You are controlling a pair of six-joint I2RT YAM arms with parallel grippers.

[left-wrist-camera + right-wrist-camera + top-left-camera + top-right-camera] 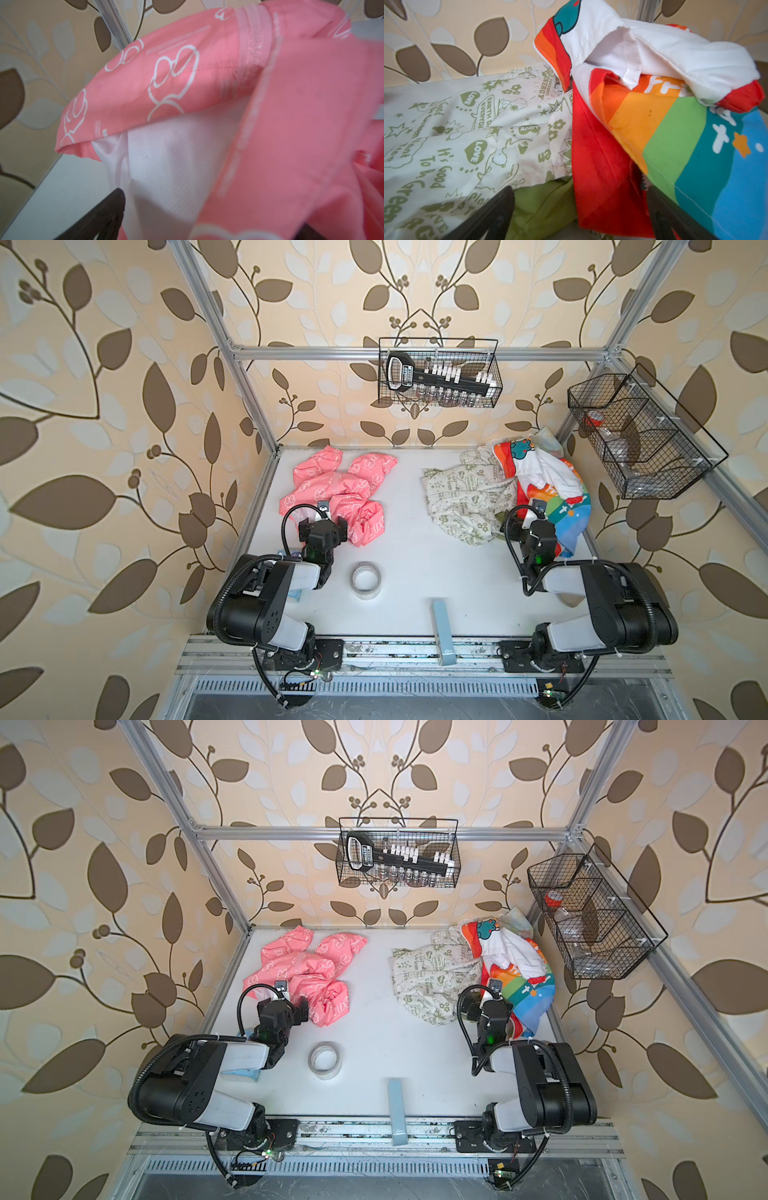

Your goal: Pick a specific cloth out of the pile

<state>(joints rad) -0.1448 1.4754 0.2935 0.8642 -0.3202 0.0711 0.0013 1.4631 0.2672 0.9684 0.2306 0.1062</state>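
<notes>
The cloth, salmon pink with white outline shapes, lies crumpled by itself at the far left of the white table. My left gripper is at its near edge and stands open. In the left wrist view the cloth and its white lining fill the space between the black fingers. The pile sits far right: cream with green prints, rainbow-striped, white. My right gripper is open at its near edge, red hem and green lining between the fingers.
A tape roll and a pale blue box lie on the table between the arms. A wire basket with tools hangs on the back rail. Another basket hangs at the right, near the pile.
</notes>
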